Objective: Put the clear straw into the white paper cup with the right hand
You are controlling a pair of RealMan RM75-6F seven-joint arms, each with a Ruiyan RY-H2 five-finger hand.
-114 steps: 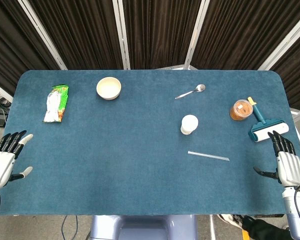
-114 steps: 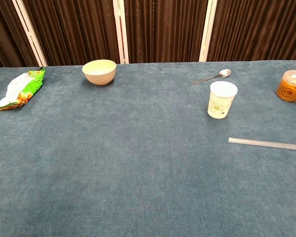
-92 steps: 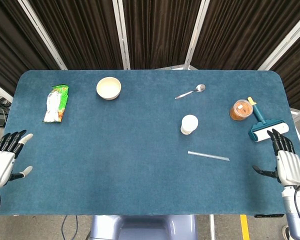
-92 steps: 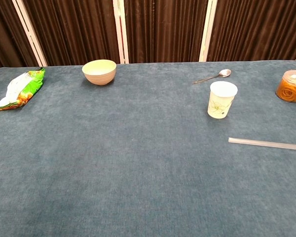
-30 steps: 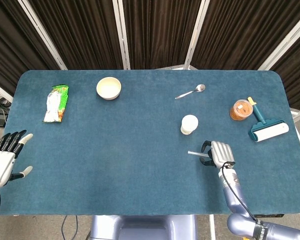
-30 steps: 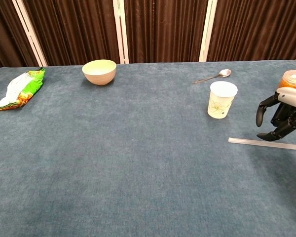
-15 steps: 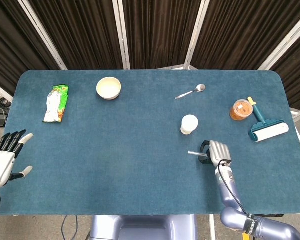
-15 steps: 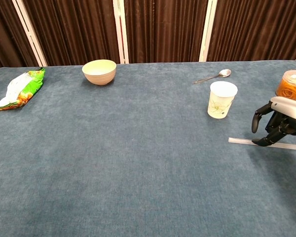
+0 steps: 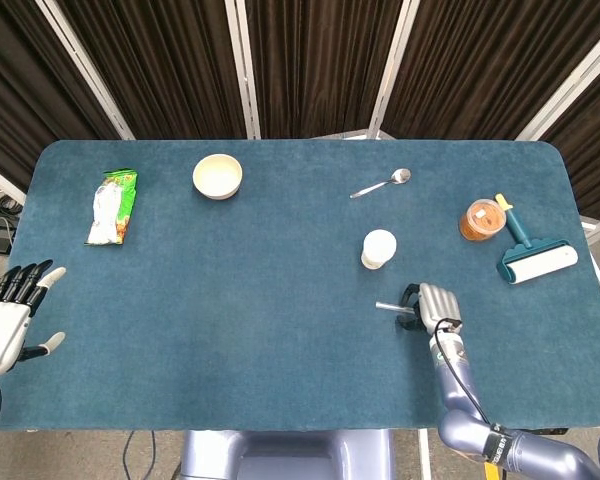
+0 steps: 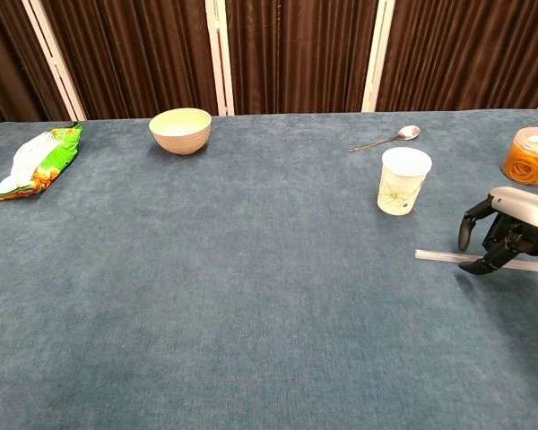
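grasp step: right hand [image 10: 511, 228] curls its fingers around the clear straw [image 10: 439, 257] lying on the table near the white paper cup [image 10: 402, 181]; whether it grips, cannot tell. next: firm pinch, lift.

My right hand [image 10: 509, 231] is no longer out at the table's right edge by the lint roller [image 9: 536, 260]; it now sits low over the clear straw [image 10: 441, 257], curled fingers [image 10: 476, 262] down at it, lower than a moment ago.
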